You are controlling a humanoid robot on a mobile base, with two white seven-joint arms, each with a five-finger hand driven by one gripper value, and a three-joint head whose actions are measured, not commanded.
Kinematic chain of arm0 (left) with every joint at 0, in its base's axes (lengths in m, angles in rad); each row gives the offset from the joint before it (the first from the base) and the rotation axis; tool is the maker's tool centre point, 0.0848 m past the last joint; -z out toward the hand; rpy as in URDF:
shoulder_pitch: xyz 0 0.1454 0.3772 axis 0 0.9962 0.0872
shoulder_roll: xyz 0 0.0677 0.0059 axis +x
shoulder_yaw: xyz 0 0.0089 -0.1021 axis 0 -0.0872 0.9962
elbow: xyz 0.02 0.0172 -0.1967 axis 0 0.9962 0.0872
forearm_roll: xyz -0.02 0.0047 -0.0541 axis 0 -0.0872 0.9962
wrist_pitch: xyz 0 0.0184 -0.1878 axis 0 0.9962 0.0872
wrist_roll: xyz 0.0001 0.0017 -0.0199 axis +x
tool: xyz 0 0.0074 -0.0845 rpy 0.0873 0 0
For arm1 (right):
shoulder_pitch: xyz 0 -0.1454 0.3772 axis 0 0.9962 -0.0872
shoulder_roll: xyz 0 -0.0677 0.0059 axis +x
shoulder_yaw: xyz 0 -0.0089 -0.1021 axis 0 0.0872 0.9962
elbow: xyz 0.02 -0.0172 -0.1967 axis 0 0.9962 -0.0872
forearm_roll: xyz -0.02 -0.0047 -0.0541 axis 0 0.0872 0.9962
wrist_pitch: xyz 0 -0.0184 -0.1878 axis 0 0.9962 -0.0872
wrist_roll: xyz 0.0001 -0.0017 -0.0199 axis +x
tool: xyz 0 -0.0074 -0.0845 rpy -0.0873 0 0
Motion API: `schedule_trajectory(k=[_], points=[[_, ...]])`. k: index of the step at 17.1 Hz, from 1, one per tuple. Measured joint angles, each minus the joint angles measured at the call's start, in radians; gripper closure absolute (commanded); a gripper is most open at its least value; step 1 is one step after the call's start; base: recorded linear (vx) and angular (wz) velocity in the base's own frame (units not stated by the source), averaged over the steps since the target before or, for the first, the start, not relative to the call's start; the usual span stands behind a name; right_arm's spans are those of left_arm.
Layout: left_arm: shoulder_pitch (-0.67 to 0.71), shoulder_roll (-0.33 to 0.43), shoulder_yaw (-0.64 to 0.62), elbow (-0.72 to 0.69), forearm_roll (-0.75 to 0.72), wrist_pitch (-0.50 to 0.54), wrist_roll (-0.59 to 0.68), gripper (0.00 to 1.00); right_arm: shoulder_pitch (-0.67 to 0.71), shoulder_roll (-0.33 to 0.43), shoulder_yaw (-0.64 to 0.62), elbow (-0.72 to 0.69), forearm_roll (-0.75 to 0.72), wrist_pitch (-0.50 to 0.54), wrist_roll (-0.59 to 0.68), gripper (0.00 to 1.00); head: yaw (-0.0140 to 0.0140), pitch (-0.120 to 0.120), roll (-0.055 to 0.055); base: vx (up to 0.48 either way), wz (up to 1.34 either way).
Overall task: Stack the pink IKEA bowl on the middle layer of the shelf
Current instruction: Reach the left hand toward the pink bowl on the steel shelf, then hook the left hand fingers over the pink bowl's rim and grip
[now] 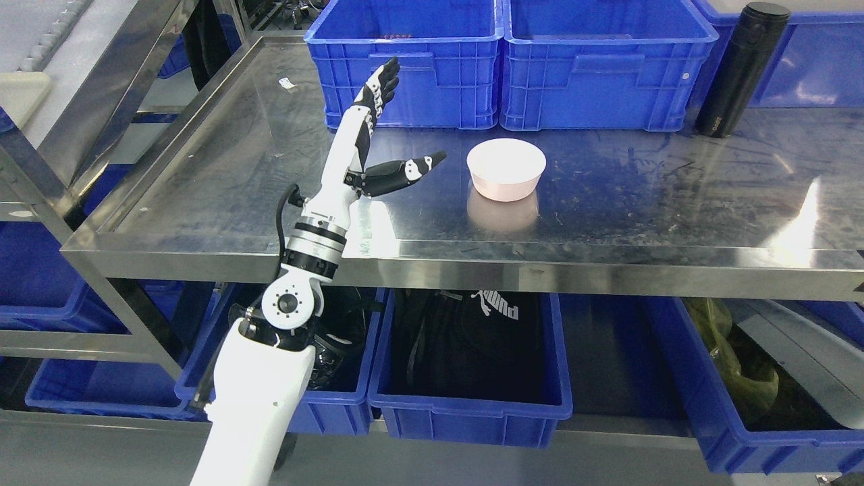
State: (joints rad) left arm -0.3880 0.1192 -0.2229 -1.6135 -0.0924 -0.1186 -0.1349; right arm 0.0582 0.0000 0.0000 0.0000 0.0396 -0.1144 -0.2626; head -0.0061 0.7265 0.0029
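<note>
I'm running the left arm only; it's coming in from the lower left and reaching up over the front lip of the steel shelf (pixel 202 202). The left hand (pixel 374 145) is hovering above the steel, fingers (pixel 382 84) stretched up and away, thumb (pixel 405 172) sticking out sideways toward the bowl, so it's spread wide and holding nothing. Just to the right, clear of the thumb tip, the pink bowl (pixel 506 169) is sitting upright on the shelf, rim up, alone as far as I'm seeing, well forward of the two blue crates (pixel 506 67) along the back. Far right, a black flask (pixel 739 67) is standing out of the way. I'm reading this as the approach to a grasp. To do it well I'm planning to slide the hand right, keeping it low, thumb on the near wall and fingers over the far rim, then closing gently; the wall looks smooth and tapered, so a pinch too high could slip off. I'm also watching the wrist against the shelf edge.
</note>
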Motion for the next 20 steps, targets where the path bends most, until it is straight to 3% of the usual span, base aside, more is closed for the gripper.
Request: schedule_trajectory(k=[5,12,20], points=[[-0.186,0.123,-0.057,0.000,-0.262,0.044,-0.403,0.06,0.000,0.000,0.000,0.000,0.000,0.000,0.000,0.00,0.0000,0.000,0.000,0.000,0.00],[-0.339,0.182,-0.180,0.020,-0.580,0.057,-0.715,0.03,0.000,0.000,0.000,0.000,0.000,0.000,0.000,0.00,0.0000,0.000,0.000,0.000,0.00],[-0.470,0.111,-0.318,0.171,-0.711,-0.024,-0.788,0.04,0.000,0.000,0.000,0.000,0.000,0.000,0.000,0.00,0.0000,0.000,0.000,0.000,0.00]])
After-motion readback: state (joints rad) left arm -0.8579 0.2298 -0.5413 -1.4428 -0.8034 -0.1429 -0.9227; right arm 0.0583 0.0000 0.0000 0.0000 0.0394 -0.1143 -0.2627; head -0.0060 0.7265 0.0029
